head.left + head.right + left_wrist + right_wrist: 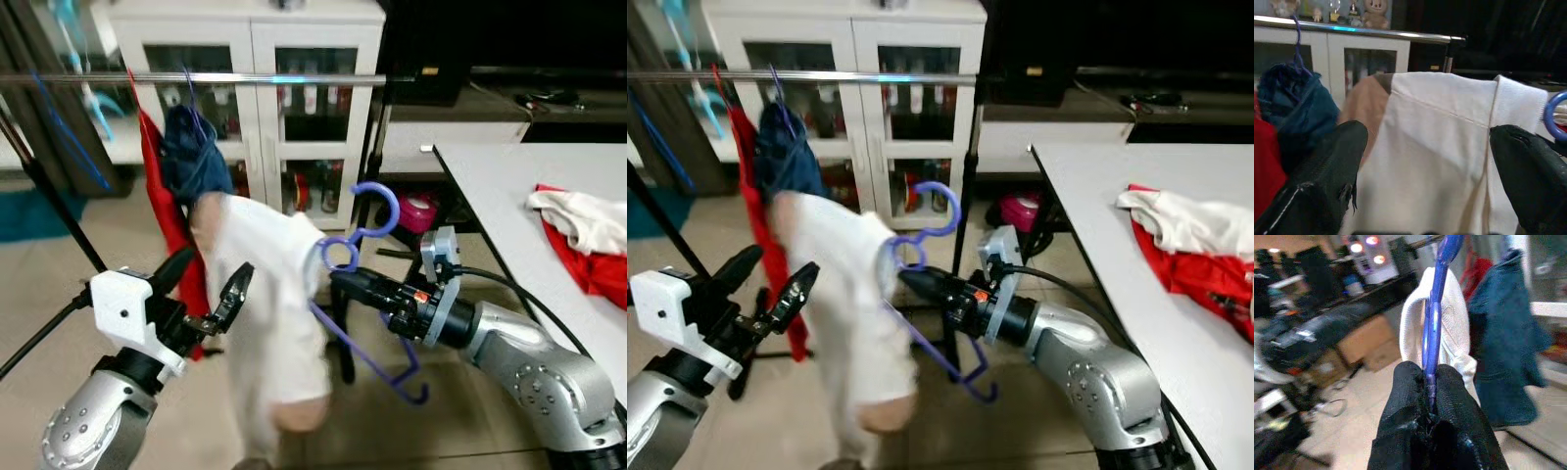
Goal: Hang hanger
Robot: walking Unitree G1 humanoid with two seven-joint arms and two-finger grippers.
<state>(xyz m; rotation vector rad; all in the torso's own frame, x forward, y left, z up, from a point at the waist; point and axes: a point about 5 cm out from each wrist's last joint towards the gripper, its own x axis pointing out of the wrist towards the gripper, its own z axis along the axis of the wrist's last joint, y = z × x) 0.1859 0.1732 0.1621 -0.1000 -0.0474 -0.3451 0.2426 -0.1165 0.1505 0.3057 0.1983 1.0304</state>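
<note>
Below the rail (196, 78), right fingers (1415, 401) pinch the purple hanger (367, 294); left fingers (233, 294) spread nearby.

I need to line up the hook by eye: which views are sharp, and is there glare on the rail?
Left eye view: purple hanger and right gripper fairly sharp; a bluish glare spot on the clothes rail. Right wrist view: hanger crisp at the fingertips, background smeared. Left wrist view: left gripper fingers soft, white garment clear.

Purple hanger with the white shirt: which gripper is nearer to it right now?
Right. The right gripper is shut on the purple hanger just below its hook; the left gripper is open beside the white shirt, apart from the hanger.
</note>
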